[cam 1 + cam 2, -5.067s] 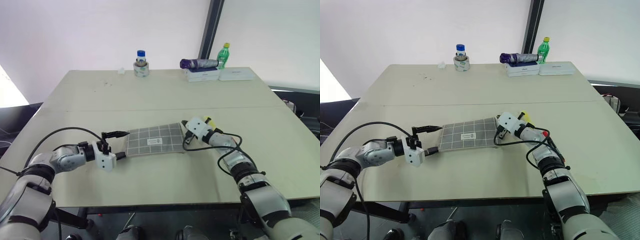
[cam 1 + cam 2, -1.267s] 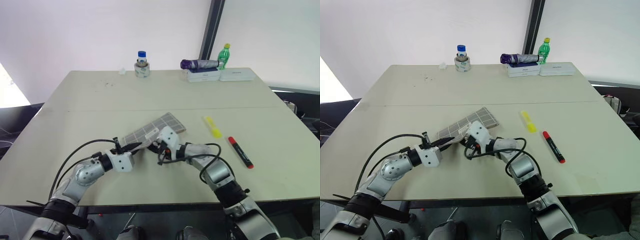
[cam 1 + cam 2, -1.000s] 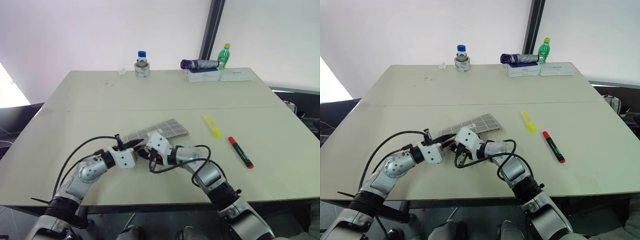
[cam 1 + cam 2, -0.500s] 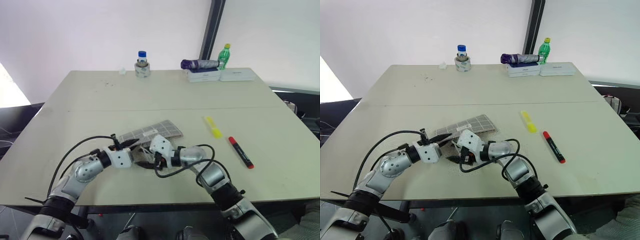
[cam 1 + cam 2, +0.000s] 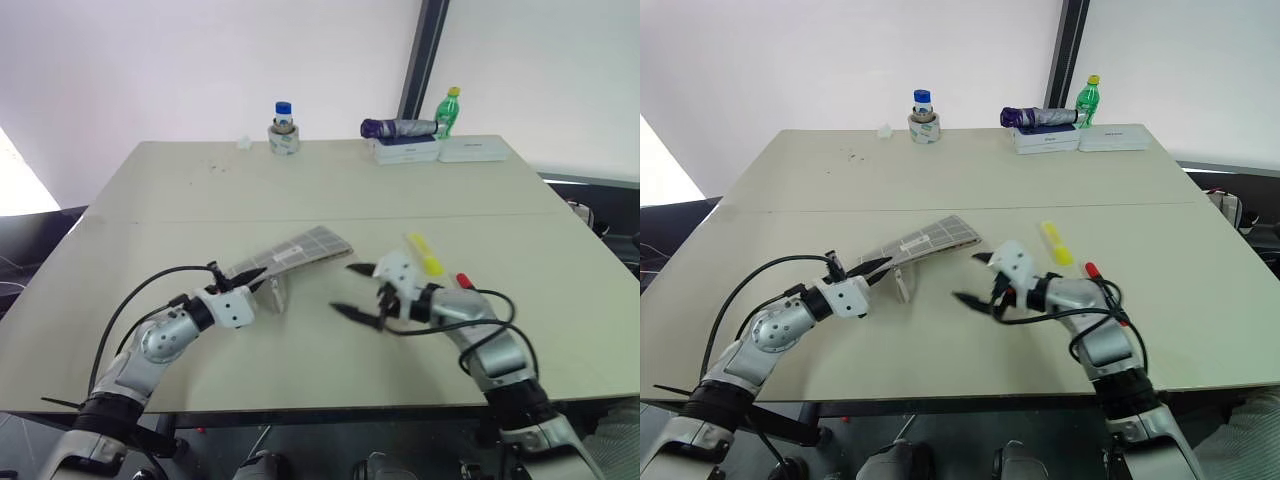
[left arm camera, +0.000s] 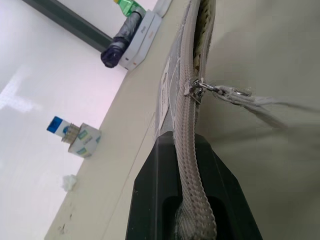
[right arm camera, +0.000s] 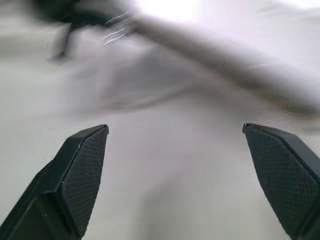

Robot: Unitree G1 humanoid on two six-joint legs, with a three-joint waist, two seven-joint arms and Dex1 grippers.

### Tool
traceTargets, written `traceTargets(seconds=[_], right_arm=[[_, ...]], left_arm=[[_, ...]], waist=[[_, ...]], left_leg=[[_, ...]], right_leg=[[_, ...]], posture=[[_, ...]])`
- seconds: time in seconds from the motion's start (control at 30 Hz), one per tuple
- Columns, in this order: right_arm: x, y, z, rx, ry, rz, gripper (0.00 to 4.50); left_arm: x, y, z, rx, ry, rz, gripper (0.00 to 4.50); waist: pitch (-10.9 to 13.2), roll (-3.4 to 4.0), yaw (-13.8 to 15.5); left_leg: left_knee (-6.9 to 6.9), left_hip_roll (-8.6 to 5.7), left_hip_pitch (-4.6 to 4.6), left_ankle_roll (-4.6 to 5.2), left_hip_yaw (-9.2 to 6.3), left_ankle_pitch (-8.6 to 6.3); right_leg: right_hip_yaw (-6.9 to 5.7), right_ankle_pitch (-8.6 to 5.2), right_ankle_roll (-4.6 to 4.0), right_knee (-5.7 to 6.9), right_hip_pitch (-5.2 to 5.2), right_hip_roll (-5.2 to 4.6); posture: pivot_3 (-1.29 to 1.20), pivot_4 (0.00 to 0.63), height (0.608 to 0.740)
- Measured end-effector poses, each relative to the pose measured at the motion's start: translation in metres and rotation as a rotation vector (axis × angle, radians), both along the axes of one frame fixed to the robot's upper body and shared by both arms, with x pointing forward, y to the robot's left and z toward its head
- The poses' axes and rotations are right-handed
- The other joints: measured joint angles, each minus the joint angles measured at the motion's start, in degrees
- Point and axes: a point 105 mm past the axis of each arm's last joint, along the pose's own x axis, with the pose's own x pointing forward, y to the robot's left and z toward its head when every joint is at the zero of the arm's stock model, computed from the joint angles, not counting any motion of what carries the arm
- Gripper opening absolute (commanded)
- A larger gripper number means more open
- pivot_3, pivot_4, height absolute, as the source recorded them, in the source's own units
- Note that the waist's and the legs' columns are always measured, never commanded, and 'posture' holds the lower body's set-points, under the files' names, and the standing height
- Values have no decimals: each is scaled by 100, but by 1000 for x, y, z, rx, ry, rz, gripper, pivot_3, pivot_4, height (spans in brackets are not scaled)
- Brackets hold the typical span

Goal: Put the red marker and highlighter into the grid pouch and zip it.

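Observation:
The grid pouch (image 5: 296, 250) lies tilted near the table's middle, its left end lifted off the surface. My left gripper (image 5: 252, 274) is shut on that end's zipper edge (image 6: 181, 145). The slider (image 6: 193, 88) sits close to the fingers with its pull tab (image 5: 276, 293) hanging loose, and beyond the slider the pouch mouth (image 6: 202, 35) gapes. To the right of the pouch my right gripper (image 5: 356, 291) hovers open and empty, its fingertips (image 7: 90, 150) far apart. The yellow highlighter (image 5: 426, 255) lies just behind that hand. The red marker (image 5: 464, 281) shows partly behind the right wrist.
At the table's far edge stand a blue-capped jar on a tape roll (image 5: 283, 128), a purple folded umbrella on white boxes (image 5: 401, 130) and a green bottle (image 5: 451, 108). The near table edge (image 5: 330, 405) runs below both arms.
My right gripper let go of the zipper pull, opened wide and swung right, away from the pouch. The left gripper kept its hold on the pouch's end.

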Motion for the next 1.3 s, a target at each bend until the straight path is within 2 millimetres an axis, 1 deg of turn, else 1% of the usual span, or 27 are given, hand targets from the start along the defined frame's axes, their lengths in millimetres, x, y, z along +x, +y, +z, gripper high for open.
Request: traceTargets(seconds=[0.03, 0.1, 0.17, 0.2, 0.23, 0.3, 0.33, 0.47, 0.57, 0.63, 0.73, 0.87, 0.9, 0.93, 0.97, 1.1, 1.2, 1.23, 1.27, 1.3], right_arm=[[0, -12, 5, 24, -30, -71, 4468], [-5, -35, 7, 72, -63, -211, 4468], [-14, -46, -2, 81, -61, -301, 4468], [-21, -52, -9, 91, -48, -360, 4468], [-27, -58, -21, 100, -11, -434, 4468], [-31, -66, -37, 116, 47, -530, 4468], [-32, -69, -40, 118, 58, -564, 4468], [-28, -74, -37, 124, 44, -643, 4468], [-11, -69, -24, 143, 7, -651, 4468], [5, -70, -18, 137, 0, -659, 4468], [26, -77, -21, 107, 27, -680, 4468], [59, -87, -25, 71, 133, -710, 4468], [63, -89, -25, 69, 151, -715, 4468], [67, -89, -25, 72, 175, -717, 4468], [71, -92, -28, 72, 213, -727, 4468], [76, -102, -37, 62, 286, -759, 4468], [75, -105, -41, 59, 328, -761, 3631], [75, -104, -43, 59, 338, -757, 3217], [74, -102, -43, 57, 344, -745, 2610], [74, -100, -43, 53, 344, -736, 2094]], left_arm=[[-1, 3, -1, -1, 3, 10, 0], [-2, 8, -2, -9, 3, 37, 0], [-3, 9, -1, -9, -1, 41, 0], [-5, 8, 0, -10, -4, 37, 0], [-6, 7, -1, -11, -2, 35, 0], [-7, 7, -3, -13, 2, 33, 0], [-7, 6, -3, -13, 3, 32, 0], [-6, 4, -2, -14, 4, 23, 0], [-4, 0, 1, -20, -6, 15, 0], [-3, -1, 2, -20, -8, 10, 0], [-3, -1, 1, -19, -4, 11, 0], [-4, -3, 1, -19, -5, 7, 0], [-4, -3, 1, -19, -6, 6, 0], [-5, -3, 1, -18, -5, 8, 0], [-5, -3, 0, -18, -3, 10, 0], [-10, -4, 0, -20, -2, 9, 0], [-10, -4, 1, -20, 1, 16, 0], [-10, -5, 1, -21, -2, 15, 0], [-11, -5, 2, -21, -4, 14, 0], [-11, -5, 3, -21, -6, 12, 0]], waist=[[0, 0, 13], [-1, -2, 25], [-1, -2, 21], [-1, -3, 21], [-1, -2, 10], [-1, -3, -18], [-1, -3, -29], [-1, -3, -22], [-1, -3, -23], [-1, -3, -25], [-1, -2, -15], [0, -1, -28], [0, -1, -19], [0, -1, -18], [0, -1, -22], [0, -1, -15], [0, -1, -23], [0, -1, -29], [0, -1, -32], [0, -1, -34]], left_leg=[[-1, 0, 0, 0, -1, 0], [-3, -1, 0, 0, -2, -1], [-4, -3, 1, 3, -3, -3], [-5, -2, 2, 3, -5, -4], [-6, -2, 2, 3, -5, -4], [-5, -2, 3, 3, -5, -4], [-5, -2, 4, 2, -5, -3], [-5, 0, 4, 1, -8, -3], [-4, -2, 4, 2, -7, -2], [-4, -2, 4, 3, -6, -2], [-4, -3, 3, 3, -3, -2], [-6, -3, 3, 3, 2, -1], [-8, -2, 3, 1, 2, 0], [-8, -2, 3, -22, 3, 14], [-10, -2, 2, -29, 5, 18], [-10, -2, 1, -29, 6, 18], [-10, -1, 2, -29, 5, 18], [-11, -1, 2, -29, 6, 17], [-11, -1, 2, -29, 5, 17], [-12, -1, 2, -29, 5, 18]], right_leg=[[-1, 0, 1, -1, 1, -1], [-1, -1, 1, -2, 2, -2], [-2, -1, 0, -3, 4, -3], [-2, -1, 1, -3, 4, -4], [0, -1, 0, -3, 4, -4], [0, 0, 0, -2, 3, -3], [0, 0, 0, -2, 2, -3], [1, 0, -1, -2, 3, 0], [2, 0, -1, -2, 3, 0], [2, 0, -1, -2, 3, 1], [2, 0, -1, -2, 3, 2], [2, 0, -1, -1, 1, 2], [1, 0, -1, -1, 0, 2], [1, -1, -1, -1, 0, 2], [2, -1, -1, -2, 0, 2], [2, -1, 0, -3, -1, 0], [2, -1, 0, -2, 0, -1], [2, -1, 0, -2, -1, -1], [2, -1, 0, -2, -1, -1], [2, -1, 0, -2, -1, -1]], posture=[[0, 150, 740], [0, 150, 740], [0, 150, 740], [0, 150, 740], [0, 150, 740], [0, 150, 740], [0, 150, 740], [0, 150, 740], [0, 150, 740], [0, 150, 740], [0, 150, 740], [0, 150, 740], [0, 150, 740], [0, 150, 740], [0, 150, 740], [0, 150, 740], [0, 150, 740], [0, 150, 740], [0, 150, 740], [0, 150, 740]])
